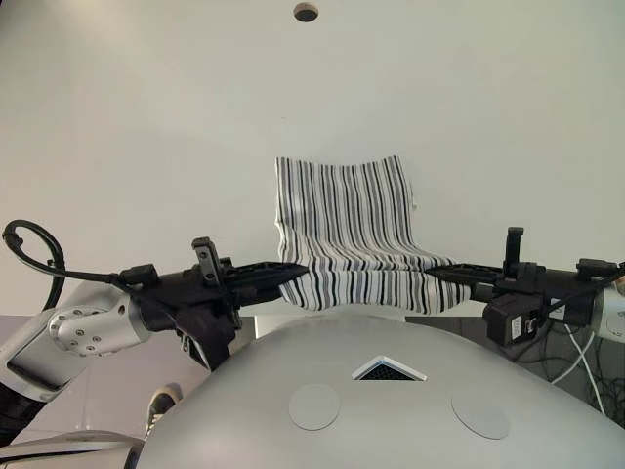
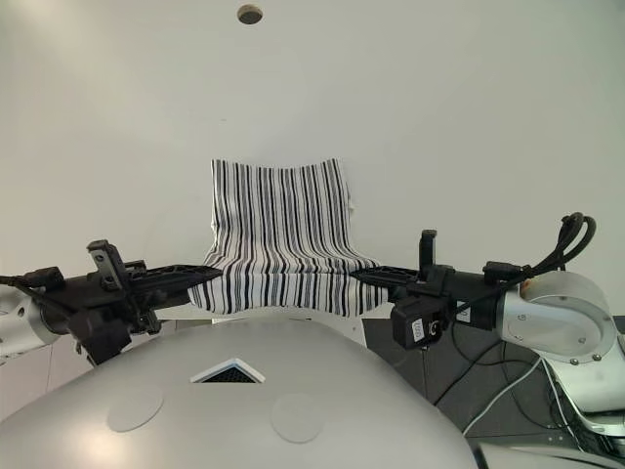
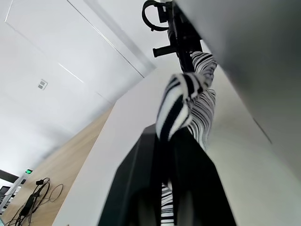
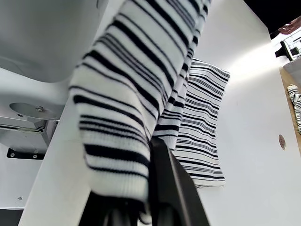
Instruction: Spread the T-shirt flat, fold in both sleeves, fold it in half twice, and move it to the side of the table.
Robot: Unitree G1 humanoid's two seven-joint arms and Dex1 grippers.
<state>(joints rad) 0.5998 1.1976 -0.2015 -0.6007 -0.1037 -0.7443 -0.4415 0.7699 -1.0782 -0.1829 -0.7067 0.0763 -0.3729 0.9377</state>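
Okay, you're at a half-fold, by my read. The black-and-white striped knit T-shirt (image 1: 342,220) lies on the white bench (image 1: 146,127) with its near edge raised. Your left gripper (image 1: 298,270) and right gripper (image 1: 436,273) each clamp a near corner. Next, carry both corners evenly to the far edge.

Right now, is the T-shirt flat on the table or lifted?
Partly lifted: left end effector and right end effector pinch the T-shirt's near corners; its far part lies on the table.
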